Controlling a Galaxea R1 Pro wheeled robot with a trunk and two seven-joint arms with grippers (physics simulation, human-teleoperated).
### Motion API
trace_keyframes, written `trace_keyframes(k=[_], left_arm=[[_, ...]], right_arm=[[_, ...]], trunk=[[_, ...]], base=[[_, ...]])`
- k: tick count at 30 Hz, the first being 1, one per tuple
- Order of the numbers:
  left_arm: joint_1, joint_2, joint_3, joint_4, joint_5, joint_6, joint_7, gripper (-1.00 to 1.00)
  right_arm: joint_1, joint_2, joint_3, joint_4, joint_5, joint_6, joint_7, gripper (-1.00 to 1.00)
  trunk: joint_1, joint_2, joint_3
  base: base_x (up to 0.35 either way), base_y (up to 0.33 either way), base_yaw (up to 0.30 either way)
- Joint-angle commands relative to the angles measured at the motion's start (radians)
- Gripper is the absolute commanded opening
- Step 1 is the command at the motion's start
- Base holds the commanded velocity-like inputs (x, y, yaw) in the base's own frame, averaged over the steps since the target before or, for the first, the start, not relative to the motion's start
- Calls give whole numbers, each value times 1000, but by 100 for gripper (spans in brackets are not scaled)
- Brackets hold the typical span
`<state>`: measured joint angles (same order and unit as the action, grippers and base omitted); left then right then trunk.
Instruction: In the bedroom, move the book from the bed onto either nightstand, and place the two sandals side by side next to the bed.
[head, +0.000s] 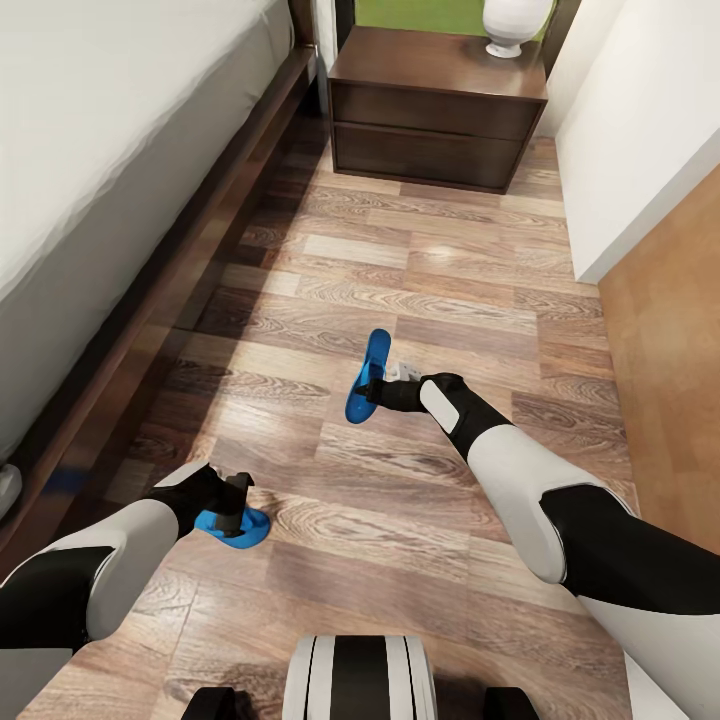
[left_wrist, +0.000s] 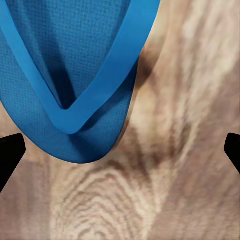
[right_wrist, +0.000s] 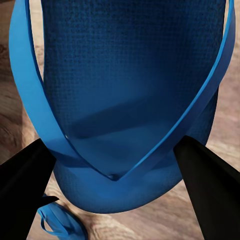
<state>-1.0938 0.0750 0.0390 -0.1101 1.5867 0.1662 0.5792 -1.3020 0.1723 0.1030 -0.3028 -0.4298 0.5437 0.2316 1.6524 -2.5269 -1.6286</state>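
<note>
Sandal step: right gripper (head: 378, 392) clamps one sandal (head: 368, 378) mid-frame; left gripper (head: 236, 510), wide open, over second sandal (head: 236, 528). Next: set alongside bed (head: 110, 150).

We note the wide low bed with the dark wooden frame (head: 215, 190) is cut by the head view's top and left edges; its headboard and most of the mattress lie outside. The white rounded vase (head: 512, 25) on the dark-brown nightstand (head: 440, 100) loses its top to the upper edge.

The bright blue flip-flop on the floor (head: 237, 526) is largely covered by the left gripper (head: 232, 503); in the left wrist view (left_wrist: 75, 75) its heel end is cropped.

The second blue flip-flop (head: 367, 378), seen at a slant, is partly behind the right gripper (head: 385, 388); we cannot tell the tilt exactly. In the right wrist view (right_wrist: 130, 90) its heel is cropped.
</note>
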Motion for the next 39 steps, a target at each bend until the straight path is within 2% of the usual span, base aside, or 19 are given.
trace_keyframes(k=[1,39], left_arm=[[0,0,4,-2,-5,5,6,100],[0,0,0,-2,-8,7,5,100]], right_arm=[[0,0,4,-1,0,3,2,-100],[0,0,3,1,-1,4,-1,-100]], trunk=[[0,0,-1],[-17,9,146]], base=[[0,0,0],[0,0,0]])
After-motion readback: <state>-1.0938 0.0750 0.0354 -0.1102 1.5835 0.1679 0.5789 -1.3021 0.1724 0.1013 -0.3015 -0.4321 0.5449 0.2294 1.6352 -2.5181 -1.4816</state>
